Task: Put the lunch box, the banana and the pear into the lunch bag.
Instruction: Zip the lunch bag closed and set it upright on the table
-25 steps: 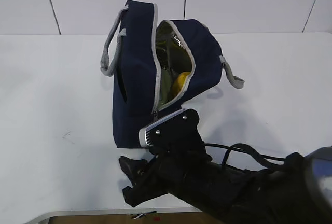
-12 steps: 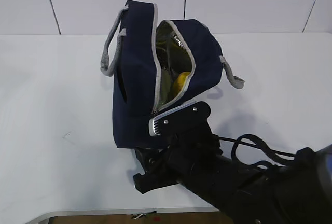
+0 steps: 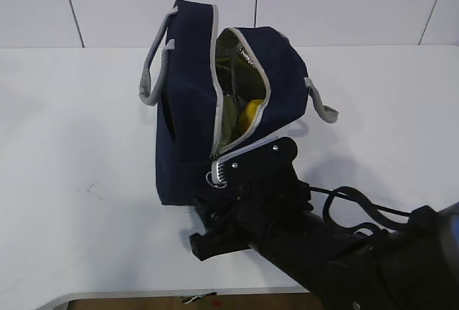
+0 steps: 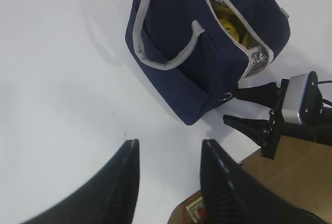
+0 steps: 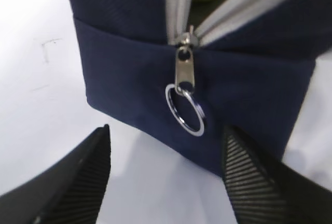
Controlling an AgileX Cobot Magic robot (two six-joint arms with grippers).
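Hovering over bare white worktop, left hand: fingers parted, empty; boxy navy-blue fabric lunch bag with grey zipper trim and webbing handles lies well ahead of it. Bag: standing mid-worktop, zipper undone down to its lower end, a yellow fruit visible inside. Right hand: fingers spread wide, gripping nothing, just before the bag's near face, straddling the metal zipper pull and ring without touching.
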